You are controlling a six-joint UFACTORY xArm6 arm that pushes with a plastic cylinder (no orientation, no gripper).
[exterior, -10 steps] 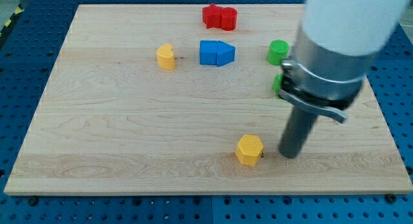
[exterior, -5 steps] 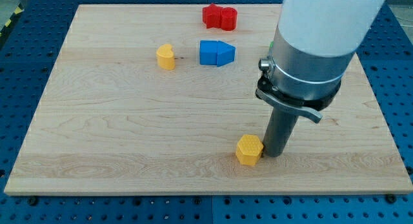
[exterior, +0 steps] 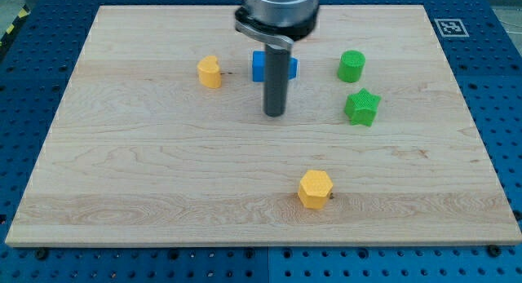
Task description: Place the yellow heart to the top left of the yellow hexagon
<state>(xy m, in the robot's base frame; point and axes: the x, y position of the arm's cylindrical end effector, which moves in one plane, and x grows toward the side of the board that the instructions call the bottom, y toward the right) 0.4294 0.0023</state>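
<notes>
Camera view: no pincer on this rig, just the rod, so no spread or pinch state to report. My tip (exterior: 275, 114) sits on bare wood near board centre, touching nothing. Yellow heart (exterior: 210, 72) is at about 10 o'clock from the tip, well apart. Yellow hexagon (exterior: 315, 189) is at about 5 o'clock from the tip, near the bottom edge. Blue block (exterior: 263, 65) is partly hidden behind the rod at 12 o'clock.

Step in hand, as a judgement: the heart needs to go toward 4–5 o'clock and stop just up-left of the hexagon. Best approach: bring the tip round to the heart's 10–11 o'clock side, push through its centre, and stop short of the hexagon.

Surface: light wooden board (exterior: 122, 177), with a green cylinder (exterior: 351, 66) and green star (exterior: 362, 107) at right. Around it is a blue perforated base (exterior: 506, 112).
</notes>
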